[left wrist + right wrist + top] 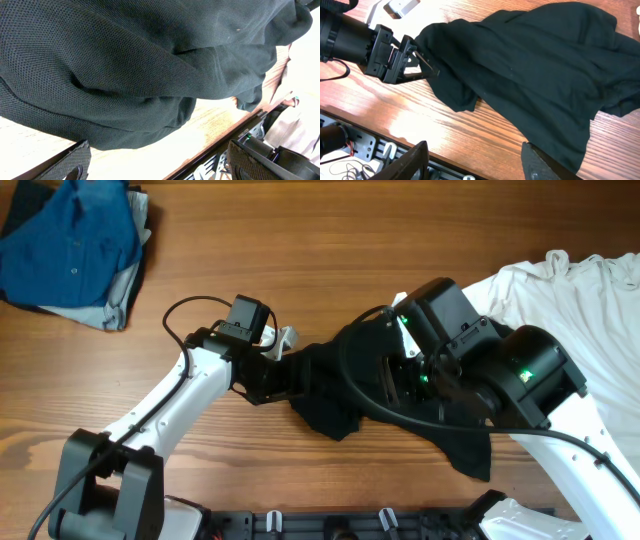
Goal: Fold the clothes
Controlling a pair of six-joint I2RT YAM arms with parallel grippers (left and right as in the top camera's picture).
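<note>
The clothes, a black T-shirt, lie crumpled mid-table, trailing toward the front right. My left gripper sits low at the shirt's left edge. In the left wrist view its fingers stand wide apart, so the left gripper is open, with bare wood between the jaws and the black fabric just ahead. From the right wrist I see the left gripper hovering above the shirt's edge. My right gripper hovers open above the shirt, its right finger beside the shirt's lower hem.
A blue buttoned shirt lies piled at the back left. A white T-shirt is spread at the back right, under my right arm. The table's front edge with a metal rail runs just below the shirt.
</note>
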